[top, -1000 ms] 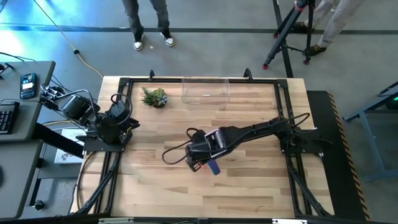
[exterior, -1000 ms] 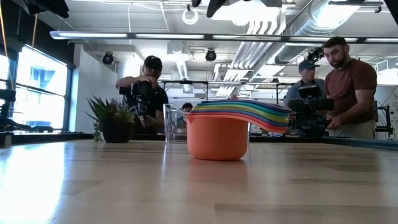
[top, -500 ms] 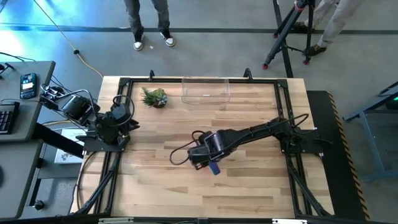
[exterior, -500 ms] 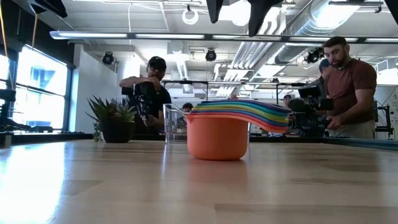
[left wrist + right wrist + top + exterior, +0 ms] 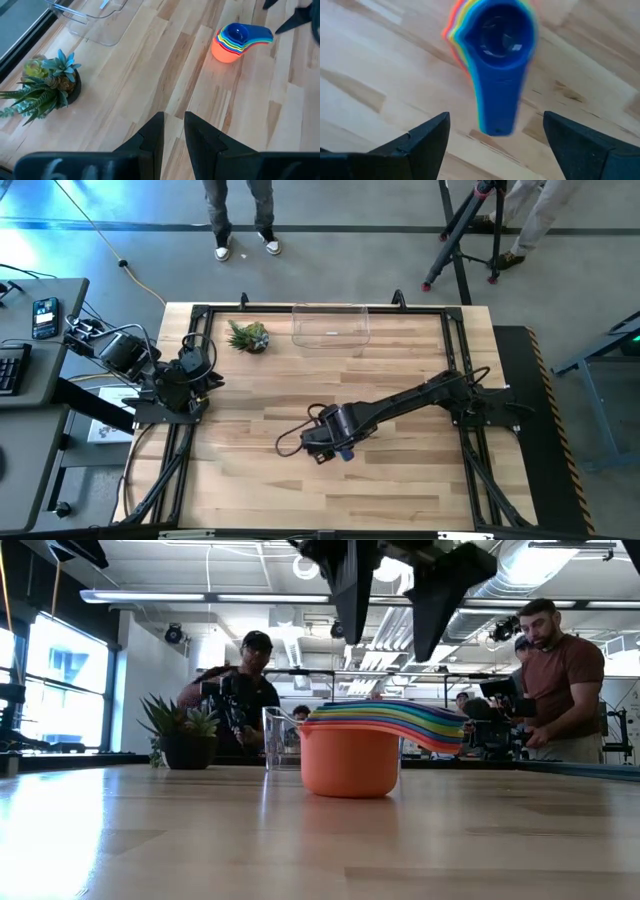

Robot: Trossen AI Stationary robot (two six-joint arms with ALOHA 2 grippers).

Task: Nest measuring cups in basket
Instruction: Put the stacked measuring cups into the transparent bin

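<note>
The measuring cups (image 5: 350, 755) stand nested in one stack on the table's middle, the orange one at the bottom and the blue one (image 5: 502, 35) on top, their handles fanned to one side (image 5: 255, 37). My right gripper (image 5: 395, 610) hangs open straight above the stack, fingers pointing down and clear of it; in the high view it covers all but the blue handle (image 5: 345, 451). The clear basket (image 5: 330, 325) sits empty at the far edge. My left gripper (image 5: 173, 117) waits at the table's left edge, a narrow gap between its fingers, holding nothing.
A small potted plant (image 5: 248, 337) stands left of the basket at the far edge. Bare wood lies between the stack and the basket. People and a tripod stand beyond the far edge.
My right gripper has come down toward the cup stack, its fingers now well into the low view from above, and its wrist has rolled a little. The cups have not moved.
</note>
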